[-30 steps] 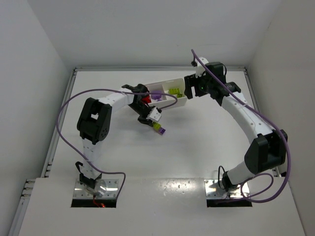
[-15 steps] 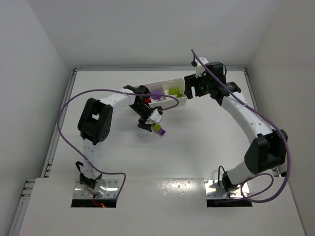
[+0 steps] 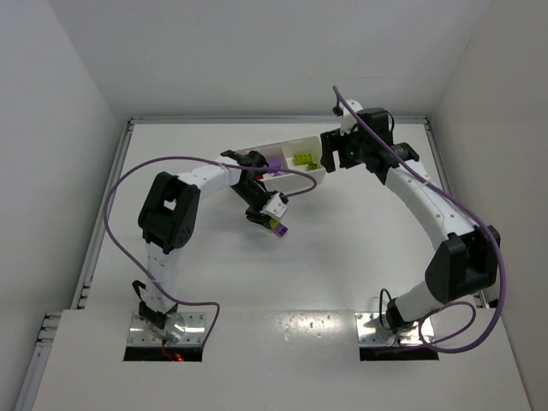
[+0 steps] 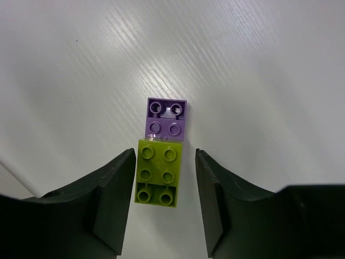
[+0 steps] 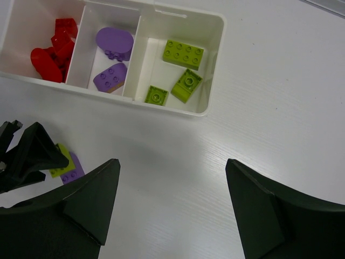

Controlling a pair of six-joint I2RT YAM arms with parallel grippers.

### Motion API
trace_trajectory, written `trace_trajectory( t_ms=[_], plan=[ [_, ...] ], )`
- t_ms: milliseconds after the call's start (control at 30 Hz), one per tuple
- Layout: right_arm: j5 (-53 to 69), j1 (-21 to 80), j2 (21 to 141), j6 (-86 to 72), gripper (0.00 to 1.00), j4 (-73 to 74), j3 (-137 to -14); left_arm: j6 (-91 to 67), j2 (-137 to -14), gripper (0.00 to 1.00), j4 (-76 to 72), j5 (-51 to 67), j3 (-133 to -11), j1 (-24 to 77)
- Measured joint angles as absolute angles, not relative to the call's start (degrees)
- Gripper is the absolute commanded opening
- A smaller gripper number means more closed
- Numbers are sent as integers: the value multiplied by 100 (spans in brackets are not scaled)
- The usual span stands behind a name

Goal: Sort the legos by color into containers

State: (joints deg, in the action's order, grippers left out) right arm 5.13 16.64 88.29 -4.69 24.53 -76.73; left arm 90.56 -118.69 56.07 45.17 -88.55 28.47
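The white desk [image 3: 360, 248] carries a white tray [image 5: 161, 106] of three compartments near its far side. Red legos [image 5: 54, 46] fill one end compartment, two purple legos [image 5: 113, 43] the middle, and three lime legos [image 5: 183, 54] the other end.

The right gripper [image 5: 172, 162] hangs above the desk just beside the tray, jaws spread wide and empty. The left gripper [image 4: 164, 156] is low over the desk, released – its jaws straddle a lime brick [image 4: 157, 172] with a gap on one side. A purple brick [image 4: 166, 116] lies end to end against it – both outside the tray.
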Motion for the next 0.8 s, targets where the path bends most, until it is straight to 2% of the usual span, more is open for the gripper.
trace_trajectory(
  t_ms=[67, 167, 300, 400, 733, 800],
  plan=[
    [513, 1664, 8829, -469, 79, 2453, -7673, 9054, -11869, 55, 5607, 4515, -8868, 2847],
    [513, 1664, 8829, -469, 79, 2453, -7673, 9054, -11872, 68, 5607, 4495, -8877, 2856],
    [513, 1664, 8829, -469, 79, 2453, -7673, 9028, -11878, 68, 5605, 4460, -8877, 2864],
    [513, 1664, 8829, -449, 79, 2453, -7669, 8997, -11883, 64, 5603, 4438, -8877, 2864],
    [513, 1664, 8829, -445, 79, 2458, -7640, 8882, -11981, 64, 5472, 4342, -8877, 2864],
    [513, 1664, 8829, -445, 79, 2458, -7640, 8840, -12014, 61, 5446, 4333, -8877, 2864]
  ],
)
